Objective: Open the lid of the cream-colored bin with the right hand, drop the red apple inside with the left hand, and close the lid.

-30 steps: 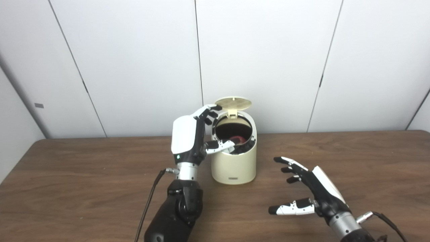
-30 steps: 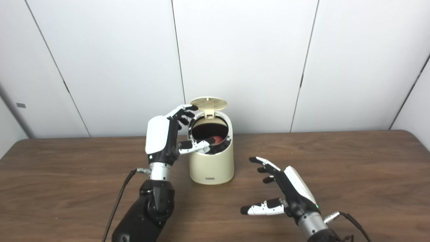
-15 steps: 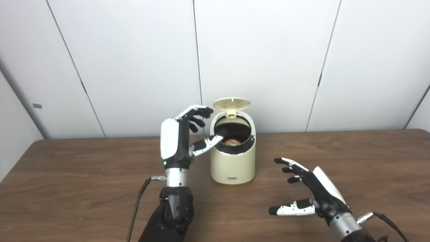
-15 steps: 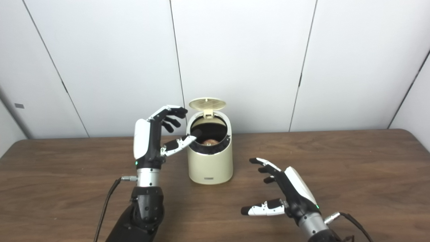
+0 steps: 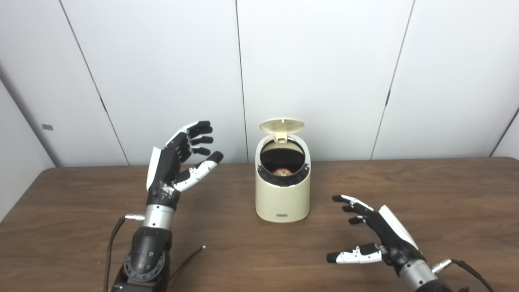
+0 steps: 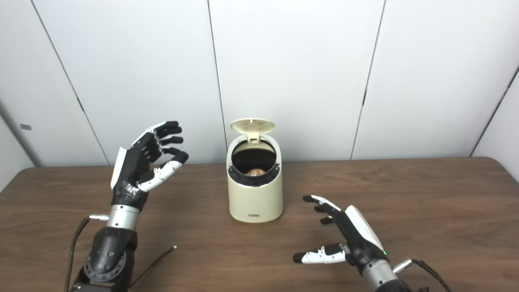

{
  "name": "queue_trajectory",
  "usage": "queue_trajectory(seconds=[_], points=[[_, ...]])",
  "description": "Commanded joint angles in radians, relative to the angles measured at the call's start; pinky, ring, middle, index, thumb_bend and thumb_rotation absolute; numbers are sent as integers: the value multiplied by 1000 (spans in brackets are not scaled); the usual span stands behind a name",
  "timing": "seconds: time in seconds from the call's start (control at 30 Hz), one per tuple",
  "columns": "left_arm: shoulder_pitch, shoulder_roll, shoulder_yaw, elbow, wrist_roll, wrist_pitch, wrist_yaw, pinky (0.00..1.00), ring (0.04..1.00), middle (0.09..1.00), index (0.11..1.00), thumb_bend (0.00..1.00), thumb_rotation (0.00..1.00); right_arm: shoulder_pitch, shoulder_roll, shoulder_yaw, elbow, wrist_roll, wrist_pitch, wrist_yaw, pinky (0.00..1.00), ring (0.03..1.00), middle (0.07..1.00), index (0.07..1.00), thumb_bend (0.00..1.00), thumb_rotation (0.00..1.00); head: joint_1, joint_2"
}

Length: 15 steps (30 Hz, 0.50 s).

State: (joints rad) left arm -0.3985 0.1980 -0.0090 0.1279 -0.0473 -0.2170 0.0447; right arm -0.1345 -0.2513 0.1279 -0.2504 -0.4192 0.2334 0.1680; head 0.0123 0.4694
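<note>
The cream-colored bin [image 5: 282, 196] stands mid-table with its round lid [image 5: 281, 125] tipped up at the back. The red apple [image 5: 282, 172] lies inside, its top showing through the dark opening. My left hand [image 5: 175, 166] is raised well to the left of the bin, half open, holding nothing. My right hand [image 5: 375, 234] hovers low over the table to the bin's front right, open, palm facing left, apart from the bin.
The brown wooden table [image 5: 81, 202] runs to a white panelled wall. A thin loose cable end [image 5: 190, 256] lies on the table by my left forearm. A cable [image 5: 466, 265] also trails from my right wrist.
My left hand let the apple drop into the bin, then drew back to the left, half open. My right hand sank slightly toward me. The lid stayed up.
</note>
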Motion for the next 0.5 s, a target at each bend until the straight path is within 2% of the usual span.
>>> queue_trajectory(seconds=[0.0, 0.1, 0.17, 0.27, 0.37, 0.47], points=[[-5, 6, 10, -43, 1, 13, -17, 589, 694, 757, 773, 641, 188, -29, -15, -12, -29, 5, -28, -8, 736, 852, 902, 834, 753, 161, 2, 1], [20, 4, 23, -48, 25, 47, -14, 564, 678, 741, 755, 633, 156, -32, -18, -14, -23, 6, -37, -12, 739, 853, 899, 838, 752, 166, 1, -2], [37, 2, 30, -46, 26, 51, -17, 524, 647, 721, 739, 629, 60, -35, -18, -14, -23, 7, -38, -12, 719, 837, 896, 842, 753, 175, 1, -3], [59, -2, 40, -41, 26, 63, -23, 505, 619, 696, 717, 638, 9, -39, -18, -16, -20, 11, -44, -14, 719, 827, 896, 847, 751, 169, 3, -4], [86, -12, 47, -21, 17, 63, -32, 508, 620, 695, 716, 624, 0, -45, -13, -24, -9, 31, -63, -20, 705, 808, 894, 845, 755, 135, 3, -6], [115, -26, 52, 5, 15, 60, -34, 512, 627, 697, 719, 601, 0, -53, -16, -27, -4, 35, -62, -20, 693, 814, 897, 849, 754, 157, 1, -7]])
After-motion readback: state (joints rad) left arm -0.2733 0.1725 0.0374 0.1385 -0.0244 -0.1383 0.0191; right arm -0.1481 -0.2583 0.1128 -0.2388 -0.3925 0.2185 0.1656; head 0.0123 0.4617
